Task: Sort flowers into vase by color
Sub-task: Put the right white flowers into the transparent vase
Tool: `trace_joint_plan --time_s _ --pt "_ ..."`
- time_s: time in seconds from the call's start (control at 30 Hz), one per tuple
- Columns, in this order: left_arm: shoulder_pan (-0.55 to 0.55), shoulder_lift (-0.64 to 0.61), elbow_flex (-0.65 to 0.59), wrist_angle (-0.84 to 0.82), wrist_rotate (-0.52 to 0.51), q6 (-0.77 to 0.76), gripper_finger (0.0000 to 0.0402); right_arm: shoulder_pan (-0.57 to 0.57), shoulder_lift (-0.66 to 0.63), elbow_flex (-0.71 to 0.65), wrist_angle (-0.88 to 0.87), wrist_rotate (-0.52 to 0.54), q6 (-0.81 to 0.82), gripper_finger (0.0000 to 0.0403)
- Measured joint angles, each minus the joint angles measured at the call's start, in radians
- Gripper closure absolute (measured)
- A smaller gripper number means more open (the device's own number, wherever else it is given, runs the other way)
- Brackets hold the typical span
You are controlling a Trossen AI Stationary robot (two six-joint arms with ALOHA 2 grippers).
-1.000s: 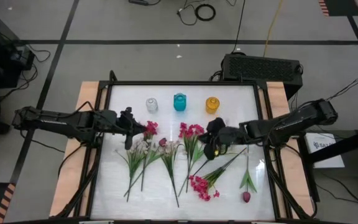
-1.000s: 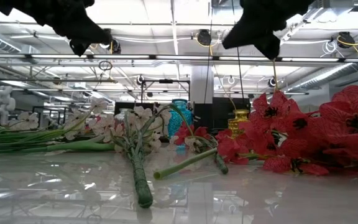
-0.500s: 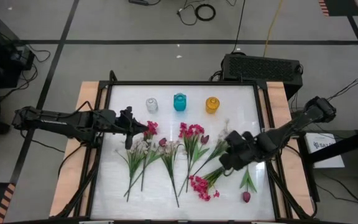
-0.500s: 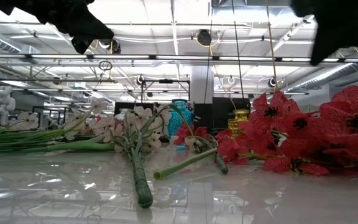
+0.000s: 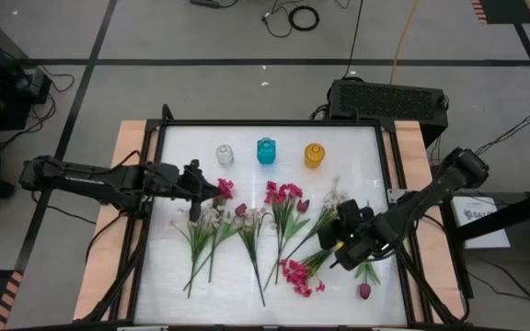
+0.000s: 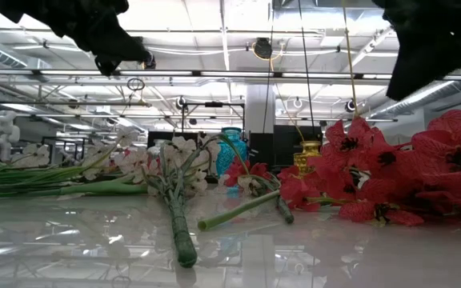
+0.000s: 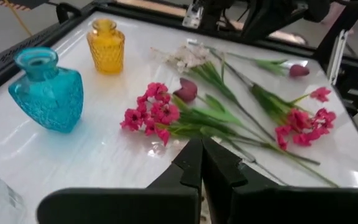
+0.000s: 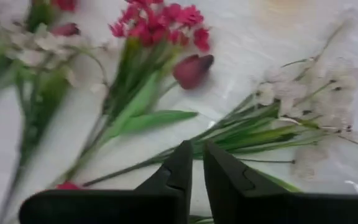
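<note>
No stem is in any vase yet, so the sorting looks barely begun, and the step in hand seems to be choosing a first flower. The right pincer [image 5: 347, 246] hangs above the white glossy surface [image 5: 173, 276], over the stems at its right side, its two dark fingers [image 8: 185, 171] drawn together on nothing. Its next move, as I judge it, calls for parting them, dropping onto a single green stem clear of its neighbours, and closing.

Nearest the front edge lie a bright magenta cluster sprig [image 5: 296, 275] and a lone dark maroon tulip [image 5: 364, 291]. Further in, sprigs fan across the middle: pale white blossoms on long leafy stems [image 5: 202, 225], another magenta cluster [image 5: 282, 193] with a maroon tulip [image 8: 192, 70] beside it, and a whitish sprig [image 8: 303, 93] crossing to the right.

The left pincer [image 5: 192, 188] waits above the left-hand flowers, fingers closed and empty. At the far side stand three small glass vases in a row, clear [image 5: 224, 154], turquoise [image 5: 265, 151] and amber yellow [image 5: 314, 154], all empty.
</note>
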Motion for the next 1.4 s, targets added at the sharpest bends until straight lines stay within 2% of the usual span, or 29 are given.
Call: trace_joint_plan --time_s 0.17,0.33,0.6,0.8,1.07,1.23,1.4 --pt "0.0 0.043 0.0 0.001 -0.001 0.0 0.0393 -0.015 0.058 0.0 0.024 -0.127 0.012 0.0337" --pt "0.0 0.059 0.0 0.002 -0.002 0.001 0.0393 -0.014 0.119 0.0 0.058 -0.141 0.061 0.0284" --pt "0.0 0.06 0.0 0.001 -0.002 0.001 0.0393 -0.019 0.235 0.0 0.062 0.063 0.337 0.0173" --pt "0.0 0.059 0.0 -0.001 0.034 0.001 0.0393 -0.034 0.332 0.0 0.076 0.063 0.493 0.012" --pt "-0.032 0.059 0.0 -0.01 0.049 0.01 0.0393 -0.034 0.388 0.0 0.091 0.061 0.55 0.0107" --pt "-0.05 0.059 0.0 -0.01 0.05 0.03 0.0393 -0.062 0.419 0.0 0.089 0.06 0.563 0.0119" --pt "-0.059 0.059 0.0 -0.009 0.05 0.033 0.0393 -0.103 0.445 0.0 0.088 0.033 0.506 0.0147"
